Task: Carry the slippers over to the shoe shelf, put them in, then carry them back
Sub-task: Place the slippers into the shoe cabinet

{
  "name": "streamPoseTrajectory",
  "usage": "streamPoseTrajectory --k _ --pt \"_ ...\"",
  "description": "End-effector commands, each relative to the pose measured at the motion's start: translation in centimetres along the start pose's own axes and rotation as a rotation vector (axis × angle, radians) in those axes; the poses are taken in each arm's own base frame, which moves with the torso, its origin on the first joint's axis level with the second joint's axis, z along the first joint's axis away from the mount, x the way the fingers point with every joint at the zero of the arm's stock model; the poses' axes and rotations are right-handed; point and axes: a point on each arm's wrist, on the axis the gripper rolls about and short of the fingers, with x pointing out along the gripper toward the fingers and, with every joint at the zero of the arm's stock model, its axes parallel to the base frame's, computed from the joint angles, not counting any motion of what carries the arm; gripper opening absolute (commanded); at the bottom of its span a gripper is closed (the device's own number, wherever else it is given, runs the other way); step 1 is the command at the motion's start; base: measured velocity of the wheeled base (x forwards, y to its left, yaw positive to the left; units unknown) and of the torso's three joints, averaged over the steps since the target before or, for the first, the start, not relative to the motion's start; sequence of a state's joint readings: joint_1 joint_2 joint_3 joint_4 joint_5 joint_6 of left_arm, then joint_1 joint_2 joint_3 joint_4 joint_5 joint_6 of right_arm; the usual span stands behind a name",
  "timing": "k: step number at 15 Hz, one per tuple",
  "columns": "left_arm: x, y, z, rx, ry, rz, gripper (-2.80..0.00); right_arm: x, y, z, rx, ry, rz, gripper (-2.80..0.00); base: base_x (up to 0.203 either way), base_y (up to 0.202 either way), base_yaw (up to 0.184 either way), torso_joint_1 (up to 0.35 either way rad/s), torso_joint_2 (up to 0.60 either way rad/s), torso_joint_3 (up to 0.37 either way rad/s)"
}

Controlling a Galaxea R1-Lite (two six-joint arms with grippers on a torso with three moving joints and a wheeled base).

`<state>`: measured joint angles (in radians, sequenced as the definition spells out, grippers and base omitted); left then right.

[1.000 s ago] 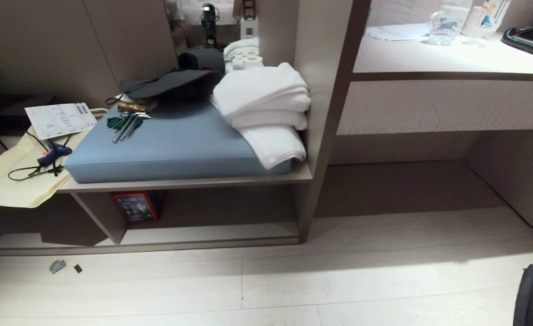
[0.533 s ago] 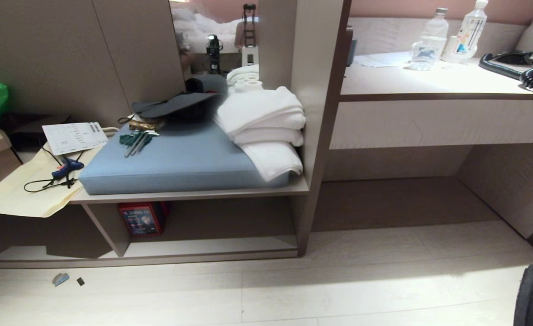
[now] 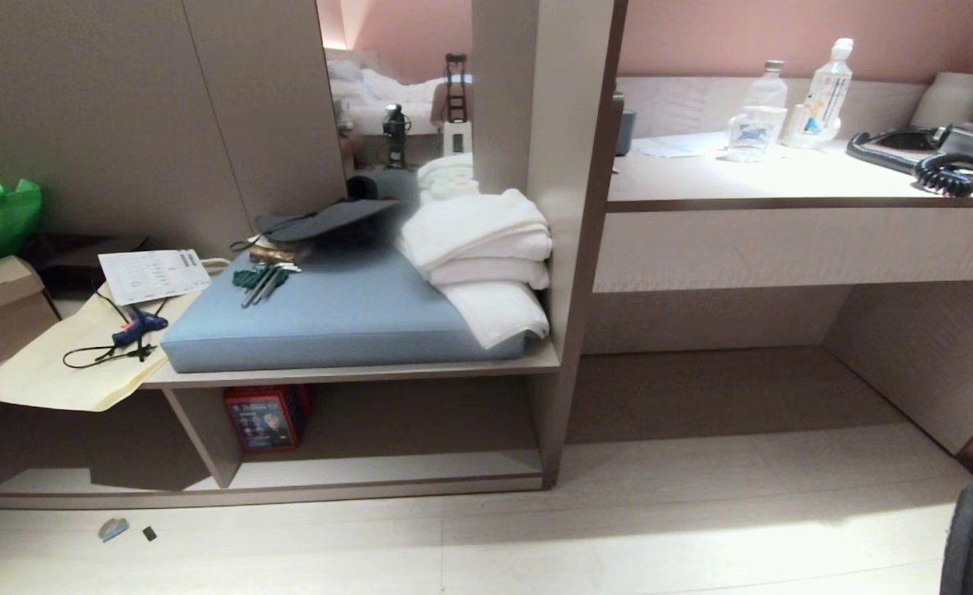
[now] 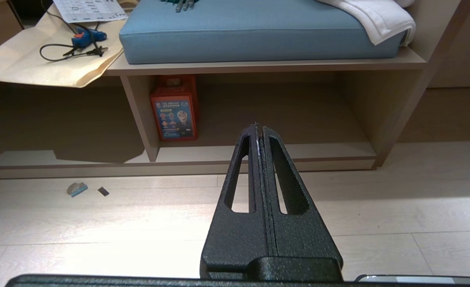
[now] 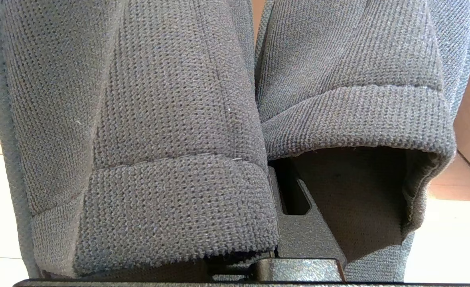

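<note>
The right end effector (image 5: 277, 191) is clenched on the slippers (image 5: 139, 139); the left end effector (image 4: 259, 129), clenched empty, faces the shoe shelf (image 4: 259, 65).

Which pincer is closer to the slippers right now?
Right. The right pincer is shut on the slippers, which hang against it. The left pincer is shut and empty, pointing at the shoe shelf.

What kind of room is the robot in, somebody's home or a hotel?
Probably a hotel room: folded white towels lie on a blue padded bench cushion, a black corded telephone and clear plastic water bottles sit on the long taupe desk, and a wall mirror reflects a bed.
</note>
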<state>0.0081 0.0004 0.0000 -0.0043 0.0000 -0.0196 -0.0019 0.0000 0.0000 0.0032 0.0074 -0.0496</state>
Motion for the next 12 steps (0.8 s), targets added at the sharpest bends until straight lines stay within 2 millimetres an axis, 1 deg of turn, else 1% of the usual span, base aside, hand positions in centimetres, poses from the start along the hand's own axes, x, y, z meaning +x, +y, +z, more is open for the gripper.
streamPoseTrajectory --k 1,5,6,12 --pt "0.01 0.00 0.01 -0.002 0.001 0.000 -2.80 0.02 0.00 -0.04 -0.001 0.003 0.001 -2.80 0.000 0.000 0.000 0.000 0.00 0.000" --pt "0.00 0.00 0.00 -0.002 -0.001 0.000 -2.80 0.02 0.00 -0.04 0.001 0.003 0.001 -2.80 0.000 0.000 0.000 0.000 0.00 0.000" --pt "0.01 0.00 0.01 -0.002 0.001 0.000 -2.80 0.02 0.00 -0.04 0.001 0.003 0.000 -2.80 0.008 0.096 -0.006 0.007 0.01 -0.002" --pt "0.01 0.00 0.01 -0.002 0.001 0.000 -2.80 0.02 0.00 -0.04 0.002 0.003 0.001 -2.80 0.001 0.186 -0.004 0.002 0.00 0.004"
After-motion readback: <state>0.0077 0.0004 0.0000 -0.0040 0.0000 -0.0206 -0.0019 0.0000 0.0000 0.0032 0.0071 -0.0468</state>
